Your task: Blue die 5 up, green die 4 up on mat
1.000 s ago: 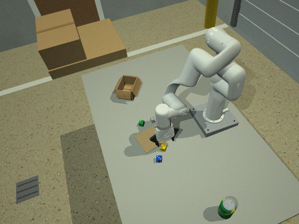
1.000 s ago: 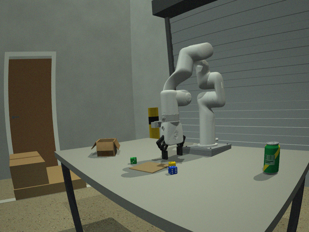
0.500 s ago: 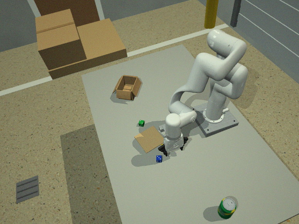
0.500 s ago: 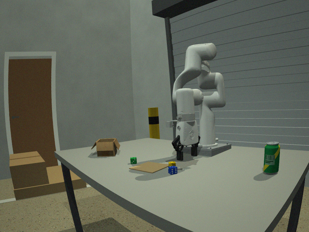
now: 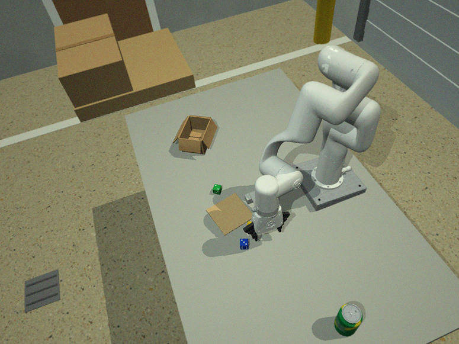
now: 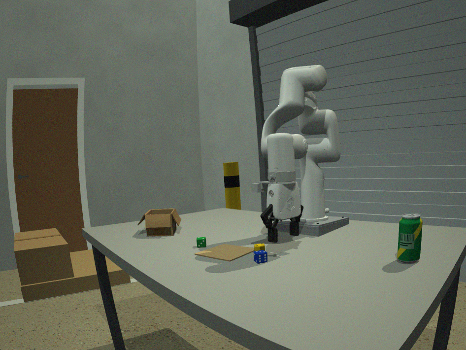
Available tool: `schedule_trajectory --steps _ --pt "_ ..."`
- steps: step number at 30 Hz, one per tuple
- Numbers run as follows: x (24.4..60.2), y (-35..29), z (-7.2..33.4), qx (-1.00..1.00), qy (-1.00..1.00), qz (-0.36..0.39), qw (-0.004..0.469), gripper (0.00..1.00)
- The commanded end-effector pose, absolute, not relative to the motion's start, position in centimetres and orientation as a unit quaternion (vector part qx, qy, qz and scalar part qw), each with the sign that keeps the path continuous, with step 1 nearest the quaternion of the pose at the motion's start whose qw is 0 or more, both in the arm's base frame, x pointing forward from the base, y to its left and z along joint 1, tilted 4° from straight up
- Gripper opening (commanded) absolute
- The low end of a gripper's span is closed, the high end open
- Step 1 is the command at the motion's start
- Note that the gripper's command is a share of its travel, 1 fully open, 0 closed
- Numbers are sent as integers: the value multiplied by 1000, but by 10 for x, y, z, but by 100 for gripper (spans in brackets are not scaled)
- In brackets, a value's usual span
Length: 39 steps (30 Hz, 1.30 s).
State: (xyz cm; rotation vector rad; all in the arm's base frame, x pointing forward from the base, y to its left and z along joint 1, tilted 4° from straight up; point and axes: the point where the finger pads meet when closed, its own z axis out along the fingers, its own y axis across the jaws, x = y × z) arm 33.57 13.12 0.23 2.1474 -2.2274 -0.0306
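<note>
Gripper (image 6: 281,230) hangs fingers-down w/ jaws spread wide, nothing between them, just right of the cardboard mat (image 5: 229,213). Blue die (image 5: 244,243) sits flat on the table (image 5: 288,297), off the mat, near its near-right corner. Yellow die (image 6: 259,247) right behind it in the exterior view, under the gripper from above. Green die (image 5: 217,188) on the table just beyond the mat's far edge, also off it. Top numbers too small to read.
</note>
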Motion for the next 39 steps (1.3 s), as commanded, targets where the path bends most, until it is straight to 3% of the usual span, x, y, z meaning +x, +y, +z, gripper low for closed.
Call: schedule_trajectory --steps 1,28,39 --pt "337 132 3 694 -720 -9 22 100" --pt "337 132 3 694 -720 -9 22 100" --pt "360 155 1 694 -720 -8 22 100"
